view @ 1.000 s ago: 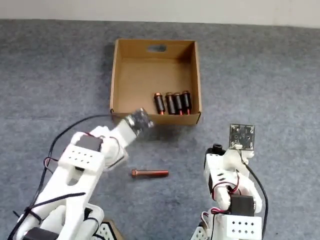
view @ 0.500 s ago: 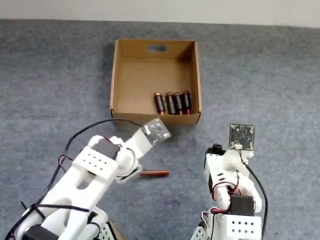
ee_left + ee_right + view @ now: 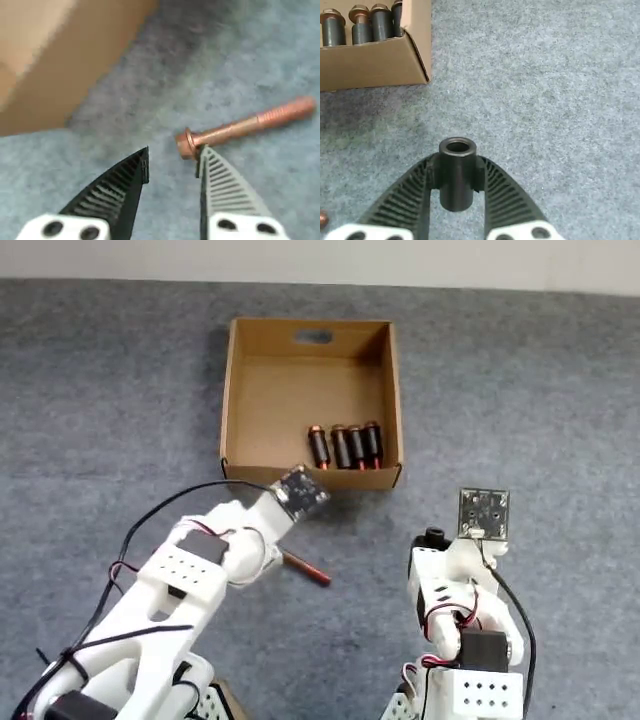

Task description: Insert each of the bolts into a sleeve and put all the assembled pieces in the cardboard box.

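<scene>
My left claw [image 3: 172, 165] is released: the bolt [image 3: 245, 125] has its head just beside one fingertip, shank running away beyond that finger, nearly along my closing line. My right claw [image 3: 455, 167], farther off, clenches the sleeve [image 3: 456, 187].

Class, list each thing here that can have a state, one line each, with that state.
box: open on top.
pieces: four assembled, lying in the box.
bolt: loose on the carpet, unsleeved.
sleeve: upright, empty, gripped.
left hand: open, bolt's head beside one finger.
right hand: shut on the sleeve.
</scene>
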Robot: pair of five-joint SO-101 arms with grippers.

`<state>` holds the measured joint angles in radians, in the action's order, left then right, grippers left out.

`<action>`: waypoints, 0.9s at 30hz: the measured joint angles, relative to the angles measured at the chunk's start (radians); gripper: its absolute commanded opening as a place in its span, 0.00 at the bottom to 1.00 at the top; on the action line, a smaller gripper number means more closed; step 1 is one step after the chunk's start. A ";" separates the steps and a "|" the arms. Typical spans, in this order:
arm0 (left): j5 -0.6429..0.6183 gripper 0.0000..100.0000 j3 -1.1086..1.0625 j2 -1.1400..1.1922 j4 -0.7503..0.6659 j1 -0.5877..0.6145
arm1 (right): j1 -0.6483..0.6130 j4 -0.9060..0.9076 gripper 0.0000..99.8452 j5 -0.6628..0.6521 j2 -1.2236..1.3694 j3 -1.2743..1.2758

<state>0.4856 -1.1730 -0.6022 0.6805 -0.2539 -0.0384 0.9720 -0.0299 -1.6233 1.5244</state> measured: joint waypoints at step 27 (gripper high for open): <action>-1.249 0.15 0.133 0.003 0.178 -0.152 | 0.000 0.000 0.01 0.000 0.000 0.000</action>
<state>-0.7633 -1.0395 -0.5992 0.8585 -0.4058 -0.0384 0.9720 -0.0299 -1.6233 1.5244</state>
